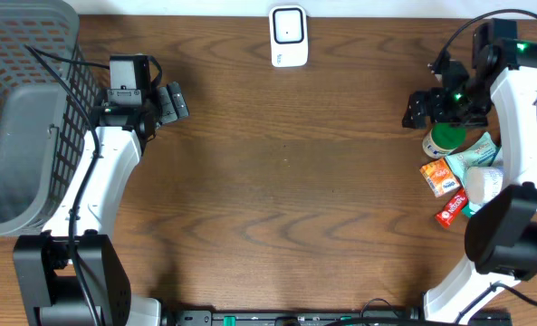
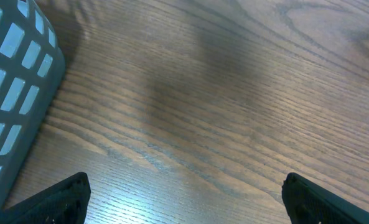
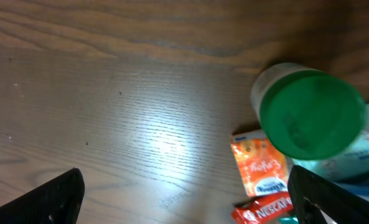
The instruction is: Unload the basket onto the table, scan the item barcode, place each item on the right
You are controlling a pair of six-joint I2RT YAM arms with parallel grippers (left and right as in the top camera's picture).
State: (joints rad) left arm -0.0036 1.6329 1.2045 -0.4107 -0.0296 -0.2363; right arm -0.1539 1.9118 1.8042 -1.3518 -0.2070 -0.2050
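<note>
Desk (image 1: pixel 286 181): brown wood with wavy grain. Left claw (image 2: pixel 184 193): black fingers stood wide apart, empty, beside a grey plastic lattice basket (image 1: pixel 23 54). Right claw (image 3: pixel 184 190): likewise wide, empty, near a round green-lidded tub (image 3: pixel 312 112). The tub stood at the desk's right edge among a crinkled teal pouch (image 1: pixel 474 156), a glossy orange sachet (image 1: pixel 438 177) and a red sachet (image 1: pixel 452 210). A white rounded scanner (image 1: pixel 288 36) stood well apart at the far edge.

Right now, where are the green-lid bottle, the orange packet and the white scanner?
green-lid bottle (image 3: pixel 312 115): right wrist view, middle of its green lid.
orange packet (image 3: pixel 259 167): right wrist view, middle of its printed front.
white scanner (image 1: pixel 288 36): overhead view, middle of its top face.
</note>
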